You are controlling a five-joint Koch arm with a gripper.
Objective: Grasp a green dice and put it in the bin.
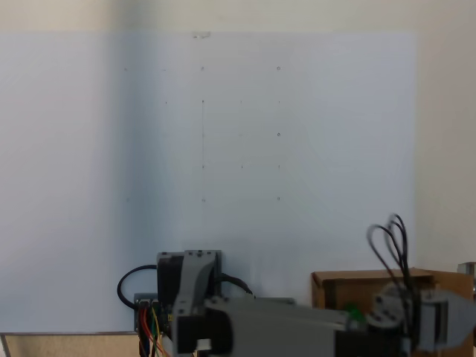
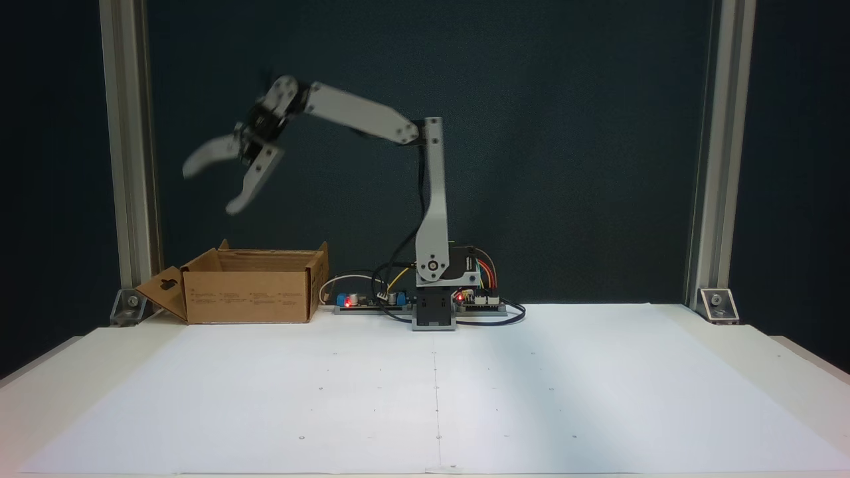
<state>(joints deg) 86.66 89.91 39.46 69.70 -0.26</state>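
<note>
The brown cardboard bin (image 2: pixel 249 292) stands at the back left of the table, its left flap folded outward. From above, the bin (image 1: pixel 372 286) lies at the lower right, partly under the arm. A small bright green patch, the green dice (image 1: pixel 355 316), shows inside the bin's opening beside the grey wrist; from the front the bin's walls hide it. My gripper (image 2: pixel 212 184) hangs open high above the bin's left half. Its two fingers are partly open with nothing between them, and they look motion-blurred.
The arm's base (image 2: pixel 435 312) with circuit boards and cables (image 2: pixel 372 299) sits at the back centre, right of the bin. A white sheet (image 2: pixel 435 392) with small dot marks covers the table. Metal frame posts (image 2: pixel 126 153) stand at both back corners.
</note>
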